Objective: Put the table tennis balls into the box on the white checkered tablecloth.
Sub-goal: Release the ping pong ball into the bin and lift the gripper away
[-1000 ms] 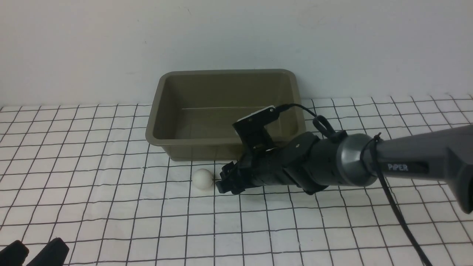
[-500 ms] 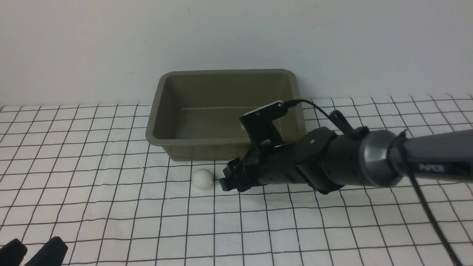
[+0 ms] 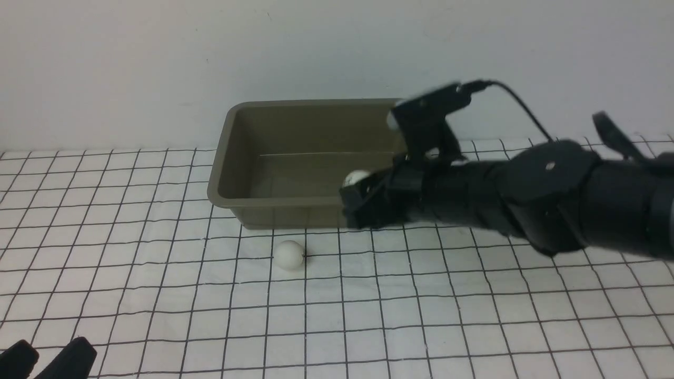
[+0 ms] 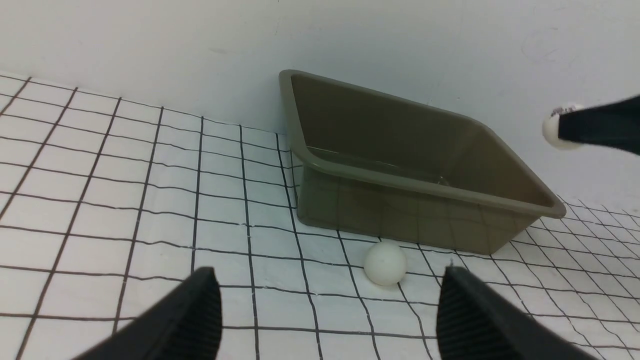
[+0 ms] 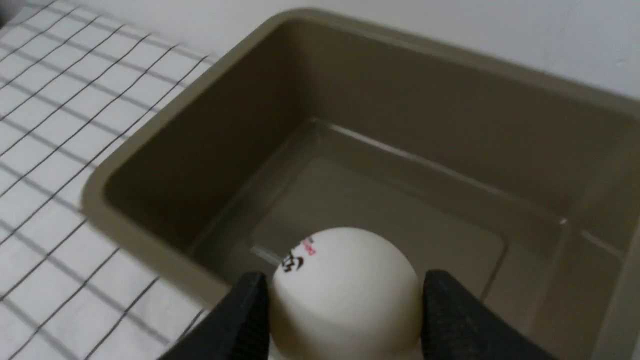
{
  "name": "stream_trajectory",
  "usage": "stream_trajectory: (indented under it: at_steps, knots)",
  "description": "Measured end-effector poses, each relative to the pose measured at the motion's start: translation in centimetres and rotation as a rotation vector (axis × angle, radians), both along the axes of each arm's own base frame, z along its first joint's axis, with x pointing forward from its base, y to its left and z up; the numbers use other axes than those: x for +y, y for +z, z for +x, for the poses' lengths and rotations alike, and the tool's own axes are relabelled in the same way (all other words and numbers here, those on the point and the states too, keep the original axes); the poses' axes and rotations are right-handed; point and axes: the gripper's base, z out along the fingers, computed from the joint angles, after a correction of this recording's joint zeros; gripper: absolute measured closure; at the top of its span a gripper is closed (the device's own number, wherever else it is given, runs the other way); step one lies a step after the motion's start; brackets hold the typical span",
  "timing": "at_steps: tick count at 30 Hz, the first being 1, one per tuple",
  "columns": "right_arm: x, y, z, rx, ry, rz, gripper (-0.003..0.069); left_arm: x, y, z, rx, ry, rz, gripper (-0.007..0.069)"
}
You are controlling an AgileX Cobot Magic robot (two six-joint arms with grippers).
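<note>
Front view has the right end effector [image 3: 355, 192] up in the air now; a second ago it was down low on the checkered cloth [image 3: 131, 295], right next to the loose ball [image 3: 289, 255]. It's clamped on the other ball [image 5: 345, 285], the one with the little printed mark, squeezed from both sides in the right wrist view. The box [image 3: 274, 200] sits just ahead of and under that end effector, with its bare floor showing past the held ball. So I'd say the lift is done and it's pretty much carry forward and let go from here. The loose ball hasn't budged. It's below and off to the left of the right end effector, just in front of the box, not touching it as far as I can tell. The left end effector [image 4: 327, 300] is parked up in the air, spread wide open with nothing in it, and the loose ball lies straight ahead of it, probably the next pickup.
</note>
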Motion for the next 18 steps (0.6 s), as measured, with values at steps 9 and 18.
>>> stream_trajectory:
  at_steps: [9,18]
  knots:
    - [0.1,-4.3,6.1,0.051,0.081,-0.062,0.0303,0.0,0.0,0.0,0.001,0.000,-0.002,0.0104]
    - [0.5,-6.2,8.3,0.024,0.094,-0.124,0.0062,-0.1,-0.1,0.3,0.042,-0.005,-0.007,0.0104]
